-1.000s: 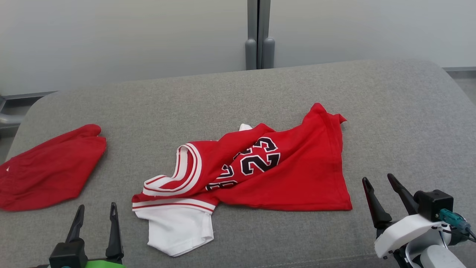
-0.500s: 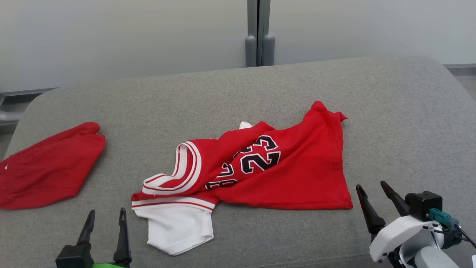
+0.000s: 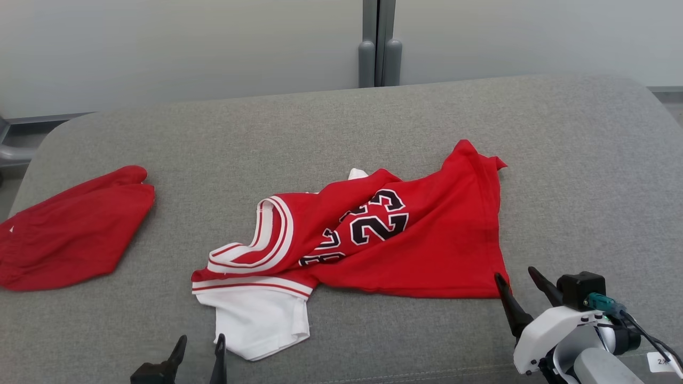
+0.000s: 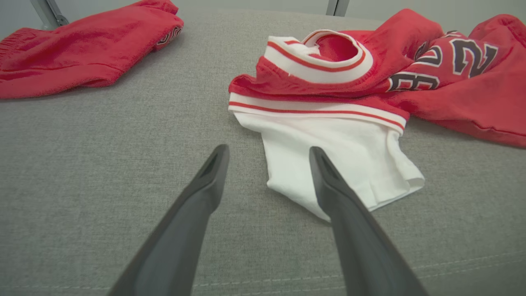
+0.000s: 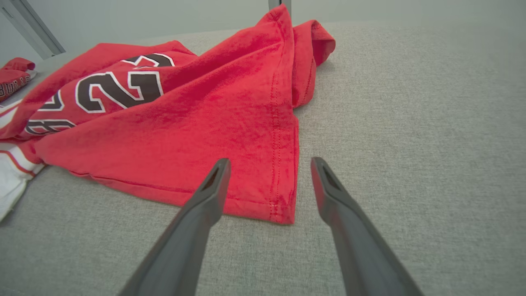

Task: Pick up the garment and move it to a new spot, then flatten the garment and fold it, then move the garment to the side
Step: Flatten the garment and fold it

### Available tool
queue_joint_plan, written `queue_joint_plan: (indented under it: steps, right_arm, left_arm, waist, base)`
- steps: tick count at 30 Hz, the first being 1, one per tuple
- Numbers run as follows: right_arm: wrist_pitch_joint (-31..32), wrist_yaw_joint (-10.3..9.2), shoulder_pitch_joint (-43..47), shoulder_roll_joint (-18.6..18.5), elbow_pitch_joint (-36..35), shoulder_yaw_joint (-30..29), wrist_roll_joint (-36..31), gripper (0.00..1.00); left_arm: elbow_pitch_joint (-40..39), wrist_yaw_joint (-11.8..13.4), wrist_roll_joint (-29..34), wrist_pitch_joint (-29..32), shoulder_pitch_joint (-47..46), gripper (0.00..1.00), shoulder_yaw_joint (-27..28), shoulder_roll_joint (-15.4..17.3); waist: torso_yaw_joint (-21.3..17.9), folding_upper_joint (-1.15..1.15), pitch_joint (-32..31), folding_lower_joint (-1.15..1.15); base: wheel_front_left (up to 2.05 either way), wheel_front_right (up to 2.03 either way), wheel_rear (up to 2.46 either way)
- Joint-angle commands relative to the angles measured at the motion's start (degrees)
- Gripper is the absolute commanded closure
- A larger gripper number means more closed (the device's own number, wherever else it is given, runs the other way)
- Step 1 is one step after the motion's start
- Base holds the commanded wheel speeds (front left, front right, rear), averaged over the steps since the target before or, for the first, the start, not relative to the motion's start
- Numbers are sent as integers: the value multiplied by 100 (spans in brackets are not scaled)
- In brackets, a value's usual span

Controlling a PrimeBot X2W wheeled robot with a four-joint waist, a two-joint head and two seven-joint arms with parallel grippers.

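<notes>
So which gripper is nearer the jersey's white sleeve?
Left. The left gripper is open right at the near edge of the white sleeve. The right gripper is open at the hem corner of the jersey, at the opposite end.

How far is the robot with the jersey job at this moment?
Done: nothing yet; the jersey lies crumpled on the grey cushion. In hand: left gripper open by the white sleeve, right gripper open at the red hem corner, neither gripping. Left: lifting, moving, flattening, folding, setting aside.

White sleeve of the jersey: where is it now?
Head view, lower centre-left: the white sleeve lies on the cushion at the jersey's left end, just ahead of the left gripper.
</notes>
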Motion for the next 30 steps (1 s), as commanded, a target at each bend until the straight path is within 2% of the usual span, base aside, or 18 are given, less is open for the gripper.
queue_joint_plan:
  steps: [1, 15, 25, 26, 27, 28, 29, 30]
  right_arm:
    - [-56, -4, -121, 37, 114, 37, 9, 0]
    - [-58, -4, -735, 269, 1272, 258, 81, 0]
    - [-124, -4, -1039, 417, 2033, 492, 237, 0]
    - [-132, -4, -1059, 432, 2086, 514, 262, 13]
    - [-146, -4, -1083, 441, 2140, 545, 274, 56]
    - [-162, -4, -1107, 442, 2183, 577, 297, 82]
    - [-188, -4, -1148, 450, 2229, 630, 328, 100]
    - [-209, -4, -1156, 453, 2246, 648, 356, 100]
  left_arm:
    - [190, -26, -85, -16, -153, 0, -69, 21]
    - [1192, -37, -548, -16, -744, 0, -658, 85]
    - [1617, -38, -903, -16, -1006, 0, -1013, 125]
    - [1664, -38, -961, -16, -1016, 0, -1054, 118]
    - [1724, -38, -1004, -16, -1026, 36, -1124, 115]
    - [1755, -38, -1050, -16, -1052, 65, -1176, 121]
    - [1761, -38, -1116, -16, -1113, 100, -1262, 130]
    - [1722, -38, -1137, -16, -1135, 100, -1287, 141]
  waist:
    - [2, 0, 22, 0]
    - [-16, 0, 232, 0]
    - [22, 0, 271, 0]
    - [22, 0, 267, 0]
    - [20, 0, 262, 0]
    - [20, 0, 257, 0]
    - [25, 0, 253, 0]
    - [31, 0, 253, 0]
  base:
    - [0, 0, 0]
    - [0, 0, 0]
    - [0, 0, 0]
    - [0, 0, 0]
    - [0, 0, 0]
    - [0, 0, 0]
    - [0, 0, 0]
    - [0, 0, 0]
